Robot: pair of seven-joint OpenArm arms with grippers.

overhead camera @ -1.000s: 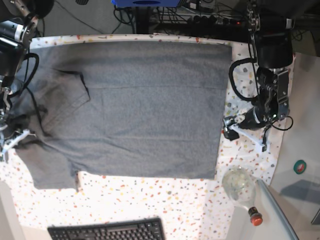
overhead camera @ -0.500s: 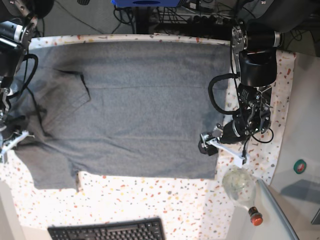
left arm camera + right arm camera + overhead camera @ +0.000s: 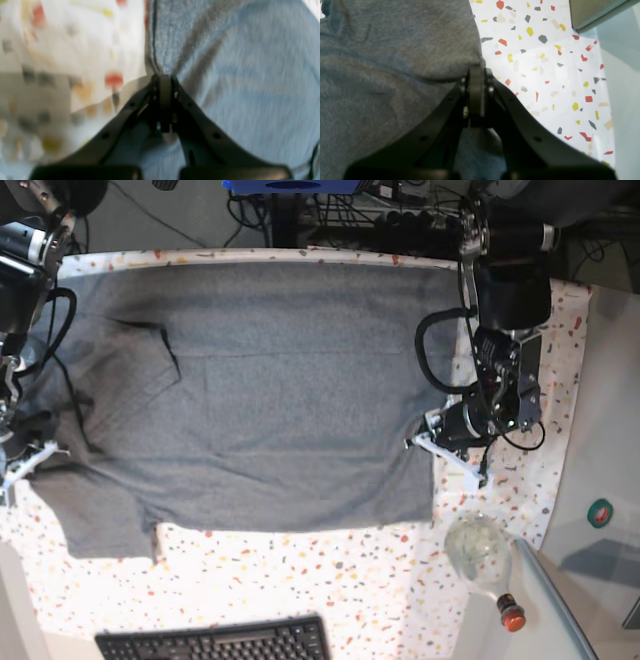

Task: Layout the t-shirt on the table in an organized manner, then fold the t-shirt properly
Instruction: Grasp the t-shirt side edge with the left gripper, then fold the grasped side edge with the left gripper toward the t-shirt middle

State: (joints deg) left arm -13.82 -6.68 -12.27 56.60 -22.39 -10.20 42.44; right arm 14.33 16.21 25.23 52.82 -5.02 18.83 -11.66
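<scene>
Since a second ago your left pincer (image 3: 432,442) has slid in from the bare desk (image 3: 300,590) onto the side edge of the t-shirt (image 3: 270,390), and its jaws, wide apart then, have snapped shut. In the left wrist view the two tips meet with a little fold of grey cloth (image 3: 172,50) bunched between them, so it is pinching the shirt's hem. That pinch looks like the way to pull this side straight or lift it for a fold.

Your right pincer (image 3: 476,75) has not moved. It is closed too, its tips biting the shirt's edge right where the cloth ends and the speckled desk begins. I think it holds on so the shirt does not slide when the other side is tugged.

Out from the left pincer, the shirt lies mostly flat across the desk. Far across it, near the right pincer, the sleeve (image 3: 130,370) is folded over and rumpled, so the laying-out is not quite done.

Just past the left pincer, off the shirt, a clear bottle with a red cap (image 3: 485,555) lies close by. A wide swing on that side could bump it. A black keyboard (image 3: 215,642) sits at the desk's near edge, well apart from both pincers. The left arm's black cable (image 3: 432,360) loops over the shirt's edge and could catch the cloth.
</scene>
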